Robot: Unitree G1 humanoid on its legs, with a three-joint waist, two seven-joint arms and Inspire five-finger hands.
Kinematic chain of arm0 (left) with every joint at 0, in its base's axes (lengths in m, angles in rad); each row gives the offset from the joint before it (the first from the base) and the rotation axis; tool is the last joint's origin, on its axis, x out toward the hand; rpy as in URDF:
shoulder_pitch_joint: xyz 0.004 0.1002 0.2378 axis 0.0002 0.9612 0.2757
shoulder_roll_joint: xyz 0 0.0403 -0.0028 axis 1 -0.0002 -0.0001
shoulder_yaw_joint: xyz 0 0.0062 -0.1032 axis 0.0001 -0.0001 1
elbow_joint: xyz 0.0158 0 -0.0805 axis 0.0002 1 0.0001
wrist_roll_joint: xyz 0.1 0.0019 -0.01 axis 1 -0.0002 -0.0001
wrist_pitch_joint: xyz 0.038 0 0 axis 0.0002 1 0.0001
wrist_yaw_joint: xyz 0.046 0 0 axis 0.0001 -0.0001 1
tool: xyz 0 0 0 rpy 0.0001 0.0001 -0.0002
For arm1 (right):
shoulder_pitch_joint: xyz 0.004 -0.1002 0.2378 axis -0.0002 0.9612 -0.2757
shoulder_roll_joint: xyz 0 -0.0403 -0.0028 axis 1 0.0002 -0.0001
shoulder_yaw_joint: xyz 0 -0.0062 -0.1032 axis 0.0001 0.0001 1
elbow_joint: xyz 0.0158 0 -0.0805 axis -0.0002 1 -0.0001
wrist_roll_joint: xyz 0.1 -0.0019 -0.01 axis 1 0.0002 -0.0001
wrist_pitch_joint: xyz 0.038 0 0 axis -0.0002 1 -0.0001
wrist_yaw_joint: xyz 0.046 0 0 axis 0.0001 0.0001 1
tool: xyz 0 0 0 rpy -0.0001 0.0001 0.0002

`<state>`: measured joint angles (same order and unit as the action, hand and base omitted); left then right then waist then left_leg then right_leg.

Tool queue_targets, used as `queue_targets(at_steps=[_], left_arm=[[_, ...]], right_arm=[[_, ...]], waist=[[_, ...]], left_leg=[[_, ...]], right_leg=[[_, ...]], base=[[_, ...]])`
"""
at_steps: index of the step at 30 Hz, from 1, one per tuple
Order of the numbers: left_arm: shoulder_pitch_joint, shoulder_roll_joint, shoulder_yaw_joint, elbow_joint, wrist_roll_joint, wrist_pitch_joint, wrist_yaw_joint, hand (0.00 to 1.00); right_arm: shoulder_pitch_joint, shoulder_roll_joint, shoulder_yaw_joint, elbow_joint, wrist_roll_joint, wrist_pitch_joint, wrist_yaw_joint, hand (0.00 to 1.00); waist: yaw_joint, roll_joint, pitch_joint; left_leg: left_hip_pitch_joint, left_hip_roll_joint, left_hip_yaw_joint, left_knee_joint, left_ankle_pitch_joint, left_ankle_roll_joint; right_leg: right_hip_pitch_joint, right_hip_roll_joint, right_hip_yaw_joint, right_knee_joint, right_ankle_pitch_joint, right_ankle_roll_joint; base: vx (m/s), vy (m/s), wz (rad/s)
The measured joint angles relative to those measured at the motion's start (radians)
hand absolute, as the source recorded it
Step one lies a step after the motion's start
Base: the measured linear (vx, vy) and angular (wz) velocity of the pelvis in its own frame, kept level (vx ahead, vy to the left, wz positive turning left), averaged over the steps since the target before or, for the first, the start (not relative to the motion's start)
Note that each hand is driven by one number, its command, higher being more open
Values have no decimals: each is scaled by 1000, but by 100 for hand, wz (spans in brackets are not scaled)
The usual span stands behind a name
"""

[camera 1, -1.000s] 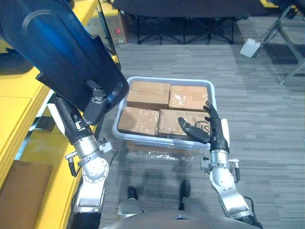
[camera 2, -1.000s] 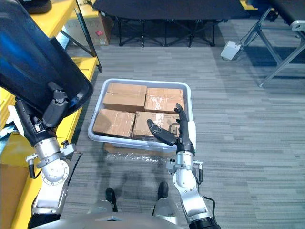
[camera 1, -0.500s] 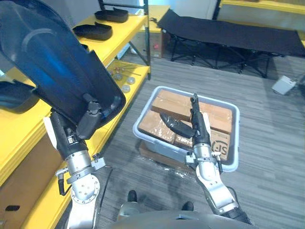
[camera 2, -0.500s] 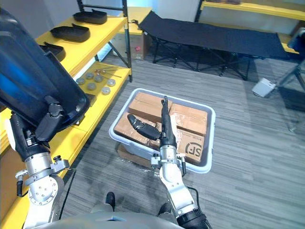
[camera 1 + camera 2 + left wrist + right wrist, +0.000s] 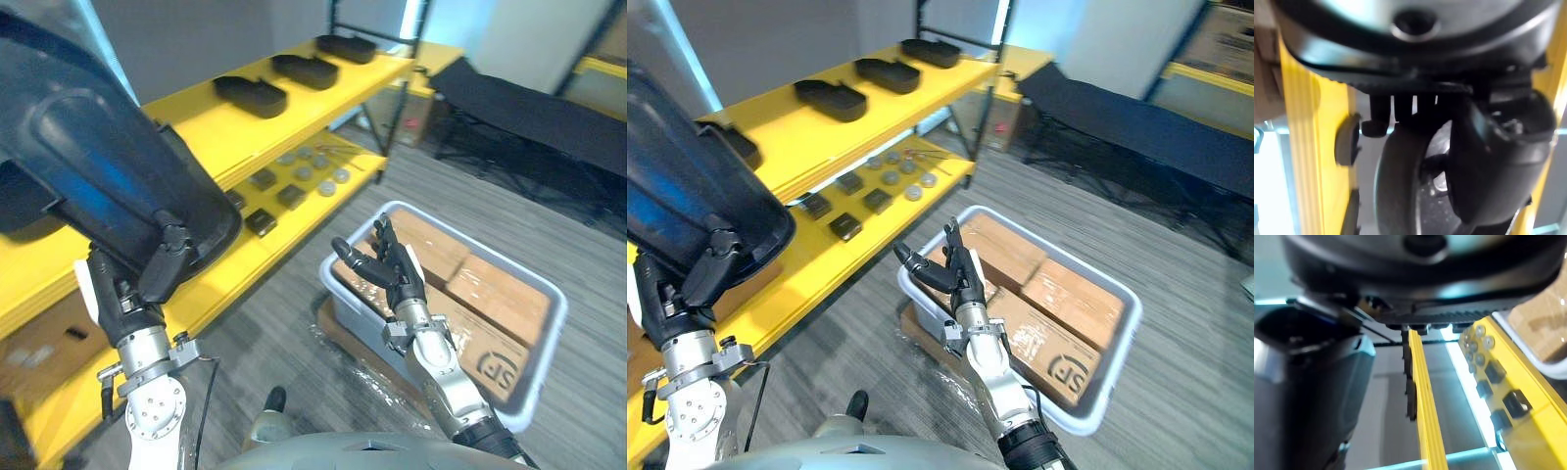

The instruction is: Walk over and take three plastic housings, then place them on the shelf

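1. Carrying step, as judged: grips one housing [image 5: 108, 186] in the left hand [image 5: 162, 279], fingers curled over its lower rim, the shell rising high above that hand.
2. Holds the right hand [image 5: 387, 266] empty, fingers spread wide, above a bin [image 5: 355, 315] of boxes [image 5: 500, 299].
3. Square up to the shelf [image 5: 338, 88] before lowering; aim for bare yellow board just beyond the left hand, short of the three dark shells [image 5: 250, 95] lying farther along.
4. Bring the right hand under the free edge if the shell tips; looks too broad for one grip to steady.
5. Set down flat, then loosen the fingers; avoid nudging the neighbours.
6. Housing: large, blue-black, glossy, smooth moulded curve with a rounded rim; probably light, bulky and slippery.
7. Shelf: flat yellow boards on dark uprights; small parts [image 5: 292, 195], some square, some round, on the lower board ahead of both hands.
8. Boxes: brown card, taped. Bin: pale plastic, rounded corners.
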<state>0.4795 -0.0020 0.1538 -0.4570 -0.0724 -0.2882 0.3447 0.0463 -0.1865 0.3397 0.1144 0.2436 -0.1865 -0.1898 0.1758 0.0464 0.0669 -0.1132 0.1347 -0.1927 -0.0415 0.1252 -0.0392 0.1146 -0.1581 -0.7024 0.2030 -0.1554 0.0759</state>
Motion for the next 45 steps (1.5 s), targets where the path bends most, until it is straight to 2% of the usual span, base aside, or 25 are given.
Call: queue_targets(at_steps=[2, 3, 5, 6, 7, 8, 11, 15, 21, 24, 26, 29, 30, 31, 32, 33, 34, 36, 37, 39, 41, 42, 43, 44, 45], left_arm=[[8, -2, 19, 4, -43, 0, -33, 0], [7, -3, 17, 5, -59, -2, -61, 0], [22, -3, 12, 15, -78, -34, -100, 0], [44, -6, 11, 15, -78, -58, -99, 0], [63, -5, 19, 14, -78, -76, -97, 0], [71, -5, 25, 14, -79, -82, -95, 0], [91, -4, 22, 15, -99, -87, -117, 0], [73, 15, -32, 17, -121, -86, -201, 0], [33, 42, -84, 17, -129, -86, -313, 0], [26, 52, -84, 17, -162, -85, -357, 0], [8, 59, -85, 17, -158, -77, -365, 0], [-31, 84, -76, 17, -150, -76, -367, 0], [-33, 101, -64, 17, -142, -76, -354, 0], [-39, 120, -54, 17, -138, -76, -333, 0], [-47, 131, -50, 17, -131, -76, -319, 0], [-69, 138, -37, 19, -121, -76, -300, 0], [-94, 139, -35, 24, -121, -76, -289, 0], [-131, 144, -41, 27, -122, -75, -279, 0], [-161, 145, -54, 36, -121, -75, -273, 0], [-204, 148, -87, 70, -121, -75, -266, 0], [-204, 148, -111, 100, -119, -74, -268, 0], [-186, 151, -111, 109, -119, -74, -279, 0], [-175, 152, -108, 110, -120, -74, -282, 0], [-156, 134, -108, 122, -120, -70, -284, 0], [-138, 131, -106, 121, -122, -70, -287, 0]], right_arm=[[0, 6, -16, -2, -4, -7, 0, 100], [-1, -8, -40, -6, -6, -18, -6, 100], [-4, -33, -75, -7, -22, -20, -18, 100], [-8, -41, -93, -9, -40, -33, -16, 100], [-16, -41, -96, -8, -40, -48, -14, 100], [-21, -36, -95, -8, -40, -52, -10, 100], [-26, -5, -89, -9, -44, -99, 8, 100], [-54, 6, -73, -10, -52, -103, -2, 100], [-64, 10, -73, -9, -80, -105, 3, 100], [-63, 35, -75, -11, -79, -126, 33, 100], [-60, 35, -76, -22, -79, -132, 48, 100], [-60, 36, -78, -43, -78, -135, 90, 100], [-60, 38, -68, -49, -79, -141, 107, 100], [-59, 43, -57, -50, -81, -153, 119, 100], [-60, 53, -53, -51, -81, -158, 123, 100], [-61, 67, -53, -58, -81, -166, 136, 100], [-61, 66, -53, -67, -81, -166, 143, 100], [-57, 60, -55, -89, -82, -166, 150, 100], [-56, 54, -58, -100, -82, -167, 150, 100], [-32, 47, -69, -126, -82, -167, 141, 100], [3, 43, -77, -146, -80, -166, 140, 100], [21, 43, -81, -161, -79, -167, 141, 100], [21, 43, -82, -163, -79, -167, 142, 100], [18, 32, -90, -160, -79, -166, 143, 100], [15, 24, -100, -160, -78, -167, 143, 100]], waist=[[-12, -6, 19], [-21, 9, 36], [-10, 28, 46], [-10, 38, 46], [-7, 44, 50], [-7, 45, 52], [-4, 39, 58], [-16, -11, 90], [-12, -13, 123], [-13, -35, 139], [-20, -36, 140], [-15, -34, 139], [-17, -36, 139], [-27, -36, 140], [-35, -37, 139], [-50, -37, 140], [-60, -36, 139], [-82, -34, 140], [-100, -34, 140], [-126, -30, 140], [-146, -39, 135], [-147, -64, 123], [-146, -79, 119], [-145, -61, 115], [-133, -48, 114]], left_leg=[[-29, 1, 99, 21, -14, 174], [-52, 26, 195, 55, -9, 201], [-63, 52, 297, 84, -8, 146], [-73, 54, 306, 94, -4, 80], [-76, 53, 321, 102, -2, 51], [-77, 52, 334, 109, -2, 51], [-73, 51, 359, 111, 47, 3], [-73, 8, 384, 107, 67, 2], [-92, -46, 388, 122, 42, 23], [-100, -85, 390, 163, -5, 36], [-108, -101, 377, 181, -27, 46], [-90, -107, 354, 172, -47, 64], [-65, -108, 350, 160, -61, 73], [-38, -105, 328, 144, -74, 86], [-34, -106, 315, 139, -77, 88], [-27, -108, 284, 130, -80, 97], [-15, -110, 254, 116, -80, 99], [-9, -127, 189, 102, -77, 105], [-9, -143, 142, 92, -75, 108], [-8, -167, 75, 88, -70, 113], [3, -197, 26, 89, -61, 105], [8, -231, 6, 88, -68, 95], [11, -248, 5, 89, -77, 84], [12, -228, 32, 105, -99, 75], [12, -197, 79, 121, -103, 64]], right_leg=[[45, -12, -100, 2, -3, 1], [88, -11, -163, 8, -6, 4], [122, -18, -180, 16, -35, 23], [127, -28, -194, 37, -60, 32], [125, -38, -189, 54, -81, 37], [120, -42, -173, 59, -85, 42], [104, -54, -123, 66, -85, 47], [92, -99, -112, 77, -62, 80], [94, -150, -121, 75, -49, 106], [116, -191, -133, 84, -44, 111], [107, -214, -102, 130, -24, 87], [27, -256, 5, 296, 67, -50], [-10, -272, 61, 372, 137, -109], [-48, -273, 139, 436, 169, -96], [-66, -255, 171, 460, 119, -65], [-103, -208, 224, 473, 28, -47], [-132, -149, 253, 444, -30, -43], [-178, -65, 313, 357, -69, -56], [-224, -10, 390, 299, -70, -59], [-271, 49, 516, 230, -60, -42], [-281, 61, 573, 153, -46, -38], [-273, 38, 562, 96, -8, -55], [-262, 25, 565, 72, 46, -46], [-229, 26, 537, 45, 61, -21], [-198, 43, 522, 3, 72, -28]], base=[[-35, -90, 161], [-43, -27, 224], [-43, 52, 157], [-14, 96, 70], [-4, 77, 46], [22, 86, 4], [54, 75, -20], [87, 58, -1], [53, 69, 9], [80, 81, 13], [94, 128, 31], [130, 195, 24], [192, 150, 4], [227, 158, 13], [189, 75, 39], [160, 72, 63], [156, 79, 69], [153, 28, 93], [168, -57, 128], [111, -88, 127], [154, -164, 129], [230, -235, 110], [245, -237, 84], [207, -176, 57], [189, -151, 37]])
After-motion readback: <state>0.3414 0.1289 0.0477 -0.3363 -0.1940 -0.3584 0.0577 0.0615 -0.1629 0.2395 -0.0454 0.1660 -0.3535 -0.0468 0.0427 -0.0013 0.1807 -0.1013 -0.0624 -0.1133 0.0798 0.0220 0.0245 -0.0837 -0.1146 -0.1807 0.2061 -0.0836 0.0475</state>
